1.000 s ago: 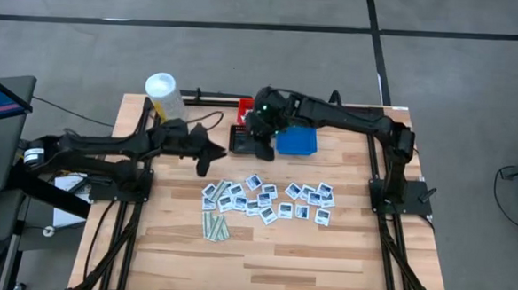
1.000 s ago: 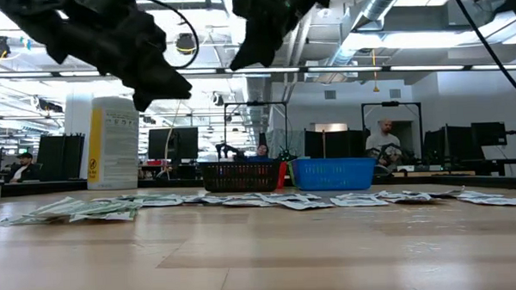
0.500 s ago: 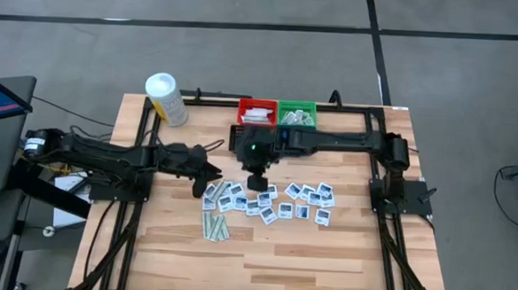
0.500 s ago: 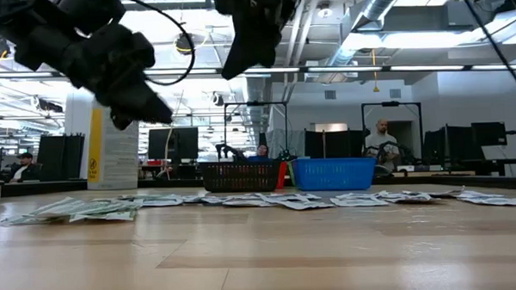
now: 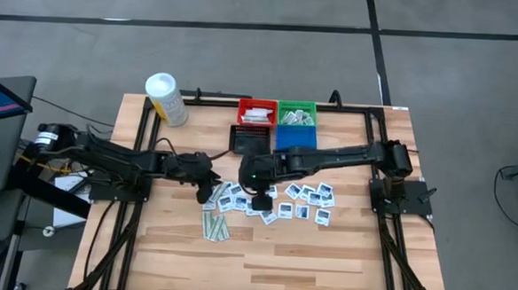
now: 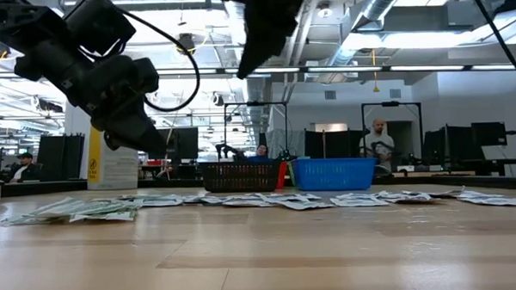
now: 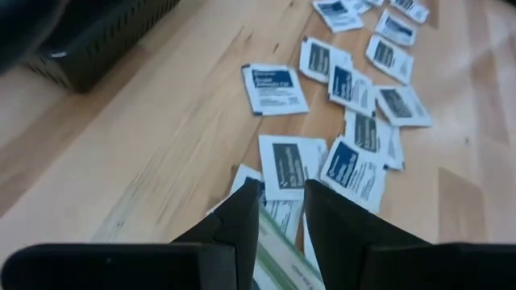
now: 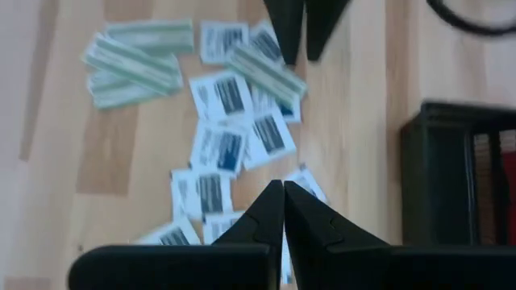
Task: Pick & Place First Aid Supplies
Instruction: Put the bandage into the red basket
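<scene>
Where wood shows, flat square packets

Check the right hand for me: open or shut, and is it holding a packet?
Shut and empty. The right hand has its fingers pressed together with nothing between them, hovering over the square packets.

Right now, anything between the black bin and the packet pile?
No. The left wrist view shows only bare wooden tabletop between the black mesh bin and the small square white first aid packets.
</scene>
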